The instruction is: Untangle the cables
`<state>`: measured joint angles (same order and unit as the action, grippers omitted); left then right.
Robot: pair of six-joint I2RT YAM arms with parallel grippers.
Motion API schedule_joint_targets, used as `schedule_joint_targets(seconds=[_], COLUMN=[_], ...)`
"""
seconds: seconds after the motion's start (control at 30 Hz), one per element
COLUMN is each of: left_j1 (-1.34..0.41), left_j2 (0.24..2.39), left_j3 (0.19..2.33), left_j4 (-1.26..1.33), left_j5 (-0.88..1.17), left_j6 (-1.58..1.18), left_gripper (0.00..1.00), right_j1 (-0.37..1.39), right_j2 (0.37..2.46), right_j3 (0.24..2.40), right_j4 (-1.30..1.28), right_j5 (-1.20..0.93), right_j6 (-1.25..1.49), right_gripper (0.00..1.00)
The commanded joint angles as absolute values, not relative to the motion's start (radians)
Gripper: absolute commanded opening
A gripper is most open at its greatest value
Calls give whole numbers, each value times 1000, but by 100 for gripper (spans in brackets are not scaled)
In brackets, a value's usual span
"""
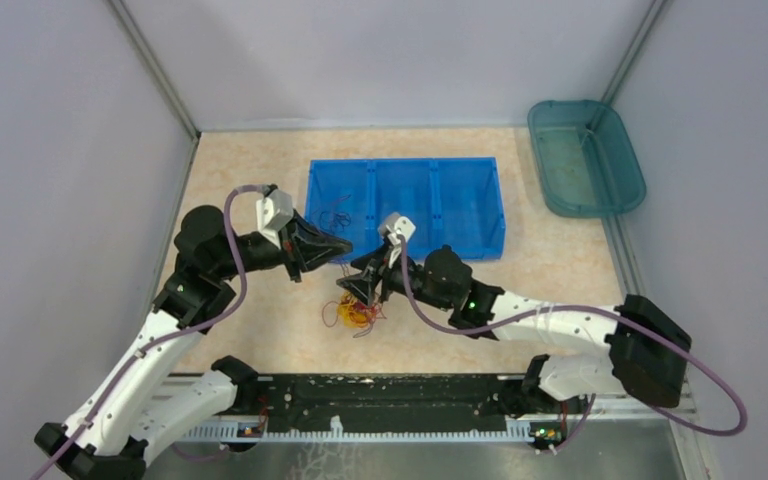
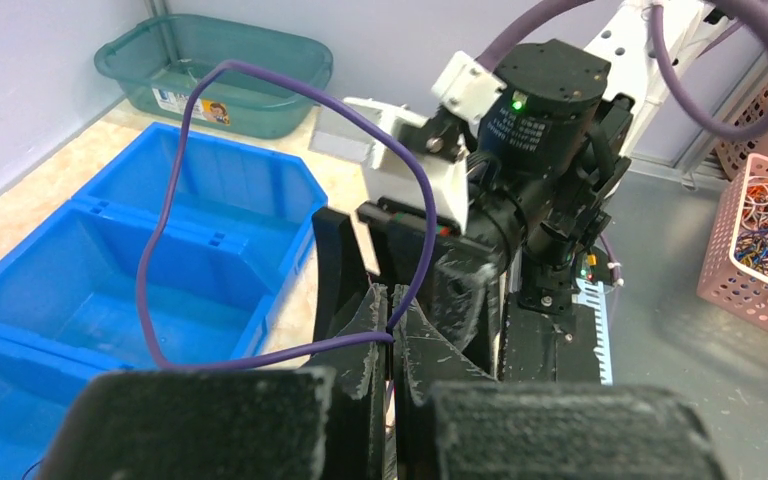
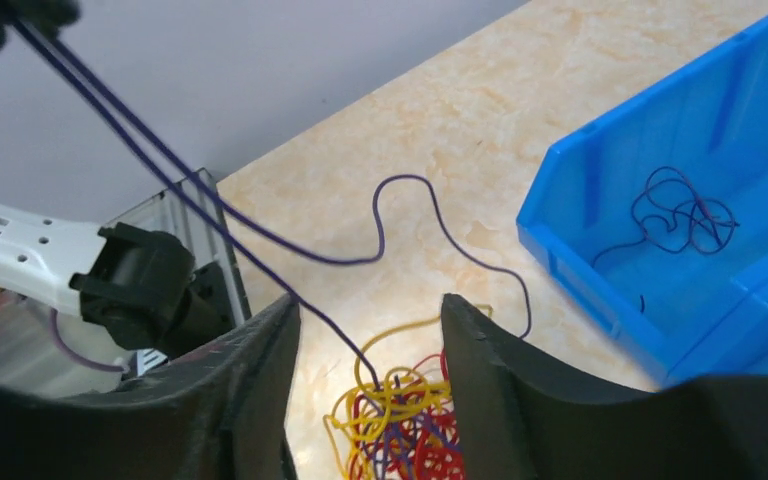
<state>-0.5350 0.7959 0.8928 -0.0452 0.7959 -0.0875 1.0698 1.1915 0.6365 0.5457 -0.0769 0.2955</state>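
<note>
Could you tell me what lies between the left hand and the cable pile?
A dark purple cable runs in two strands from the left hand, one straight to the pile and the other curling loosely toward the blue bin; the right wrist view shows it.

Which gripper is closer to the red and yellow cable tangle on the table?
Right. The right gripper hangs open just above the cable tangle; the left gripper sits farther off near the blue bin, pinching a purple cable.

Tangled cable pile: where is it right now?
In the top view the tangled cable pile lies on the table, on the near side of the blue bin, left of centre, just below the right gripper.
</note>
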Motion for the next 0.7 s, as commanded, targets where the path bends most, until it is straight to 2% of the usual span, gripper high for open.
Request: schedule_joint_targets(seconds=[0.0,0.13,0.27,0.37,0.67], left_j1=[-534,-534,-534,-534,-534], left_j2=[798,804,810,817,860], left_j3=[945,957,977,1004,1127], left_j4=[-32,-35,-35,-35,-12], left_j5=[796,796,801,805,813], left_j6=[-100,-104,-114,-117,-124], left_gripper=[0,0,0,0,0], right_j1=[1078,1080,1083,1086,1089], right_j2=[1270,1340,1399,1426,1493], right_j3=[738,728,721,707,639], right_j4=[724,811,856,876,924], right_j5=[-68,-74,-84,-84,-74], right_j6=[286,339,391,412,461], right_gripper=[48,30,18,18,26])
